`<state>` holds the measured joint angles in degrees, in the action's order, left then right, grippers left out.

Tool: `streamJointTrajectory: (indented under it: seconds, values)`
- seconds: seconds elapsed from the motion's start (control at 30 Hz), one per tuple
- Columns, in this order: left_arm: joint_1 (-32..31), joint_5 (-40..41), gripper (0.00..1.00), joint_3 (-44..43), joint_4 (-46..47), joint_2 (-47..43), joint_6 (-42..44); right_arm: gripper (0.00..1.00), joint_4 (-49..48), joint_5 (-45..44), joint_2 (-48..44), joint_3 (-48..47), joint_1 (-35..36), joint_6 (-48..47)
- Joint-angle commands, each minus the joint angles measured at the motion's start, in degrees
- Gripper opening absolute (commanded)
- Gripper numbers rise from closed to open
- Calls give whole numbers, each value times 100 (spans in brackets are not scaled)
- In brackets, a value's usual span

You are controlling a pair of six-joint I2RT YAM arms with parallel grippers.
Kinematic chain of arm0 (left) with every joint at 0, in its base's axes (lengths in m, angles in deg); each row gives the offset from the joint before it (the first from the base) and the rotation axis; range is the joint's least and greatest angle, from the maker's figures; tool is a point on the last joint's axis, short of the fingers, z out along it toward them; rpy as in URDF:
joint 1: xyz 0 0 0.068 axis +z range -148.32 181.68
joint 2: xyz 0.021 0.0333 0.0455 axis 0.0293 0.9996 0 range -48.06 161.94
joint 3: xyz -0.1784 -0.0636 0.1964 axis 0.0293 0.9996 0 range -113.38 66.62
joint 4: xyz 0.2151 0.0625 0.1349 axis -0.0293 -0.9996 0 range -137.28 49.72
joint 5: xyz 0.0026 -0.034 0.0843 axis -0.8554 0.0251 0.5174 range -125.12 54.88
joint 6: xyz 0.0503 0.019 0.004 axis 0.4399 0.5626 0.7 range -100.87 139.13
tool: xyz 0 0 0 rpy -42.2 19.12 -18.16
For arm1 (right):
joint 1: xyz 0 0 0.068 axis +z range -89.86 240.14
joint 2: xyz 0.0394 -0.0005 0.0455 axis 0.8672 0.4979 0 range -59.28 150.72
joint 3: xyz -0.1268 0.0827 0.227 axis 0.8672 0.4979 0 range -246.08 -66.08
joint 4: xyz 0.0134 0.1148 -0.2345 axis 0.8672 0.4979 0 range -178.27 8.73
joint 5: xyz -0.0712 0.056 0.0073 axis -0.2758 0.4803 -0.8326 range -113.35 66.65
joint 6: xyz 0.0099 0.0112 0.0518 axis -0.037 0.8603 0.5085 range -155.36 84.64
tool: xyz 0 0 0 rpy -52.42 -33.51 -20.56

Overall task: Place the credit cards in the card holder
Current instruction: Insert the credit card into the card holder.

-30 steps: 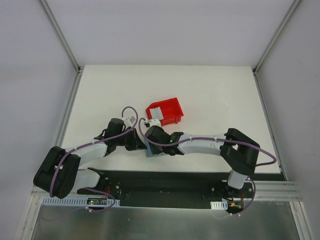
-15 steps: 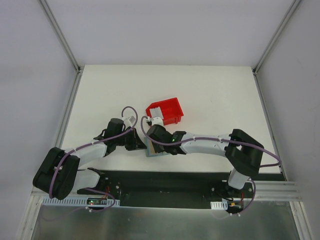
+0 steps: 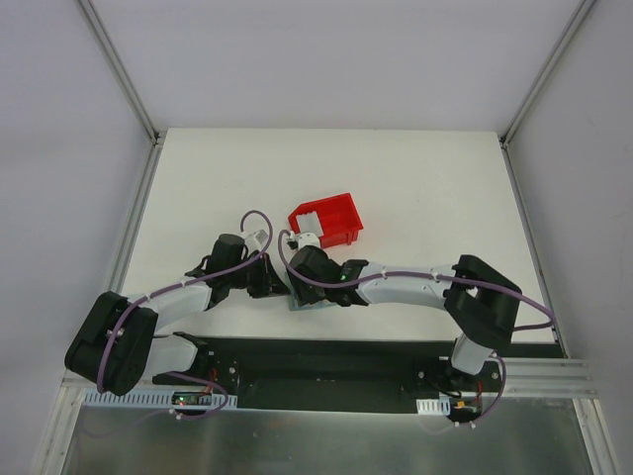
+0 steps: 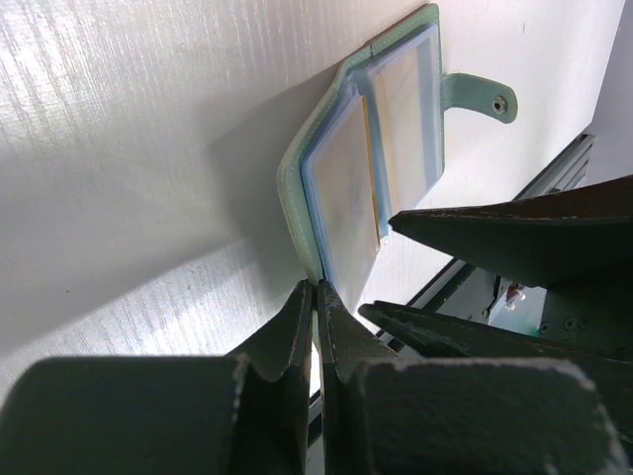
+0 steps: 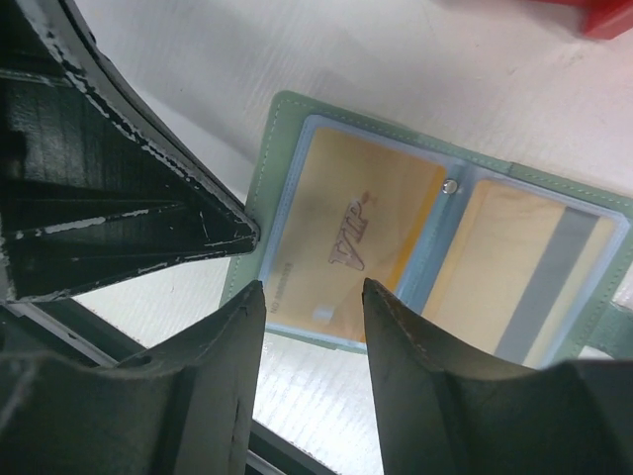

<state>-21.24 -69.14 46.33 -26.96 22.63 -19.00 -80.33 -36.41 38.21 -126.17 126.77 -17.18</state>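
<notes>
Two cards, and both look to be sitting behind the clear sleeves already: the orange-gold card (image 5: pixel 351 247) with the VIP lettering in one half of the card holder (image 5: pixel 265 173), the pale card (image 5: pixel 524 272) with the grey stripe in the other; the holder lies opened out on the table (image 3: pixel 415 178) right by its near edge, between the two wrists, with the red bin (image 3: pixel 331 220) just behind; the left gripper (image 4: pixel 316 289) is squeezed fully together with its tips against the holder's outer edge, and I honestly can't tell if any cover is nipped between them or if it's only pressing; the right gripper (image 5: pixel 312 292) hangs over the orange card, fingers apart, nothing in them; what could go wrong, I reckon: if that right one dips, a finger could snag the sleeve's lip and drag the orange card back out; if the left one shoves or lets go, the holder could skid toward the table edge or flop; and the two sets of fingers are near enough to bump; the views differ a lot too; the right wrist gives the card faces and the snap (image 5: pixel 450 185); the left wrist gives the holder edge-on, one half seemingly a bit off the table, a thin orange line at the fold, plus the strap tab (image 4: pixel 480 97); from the top camera the holder is only a sliver under the wrists.
</notes>
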Motion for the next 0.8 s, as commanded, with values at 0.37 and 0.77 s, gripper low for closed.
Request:
streamJointTrajectory:
  seconds: [0.37, 0.77]
  values:
    - [-37, -122, 0, -80, -40, -188, -19, 46, 356, -231, 367, -327, 17, 37]
    - [-46, -131, 0, -36, -23, -267, -116, 56, 94, -276, 306, -293, 140, 151]
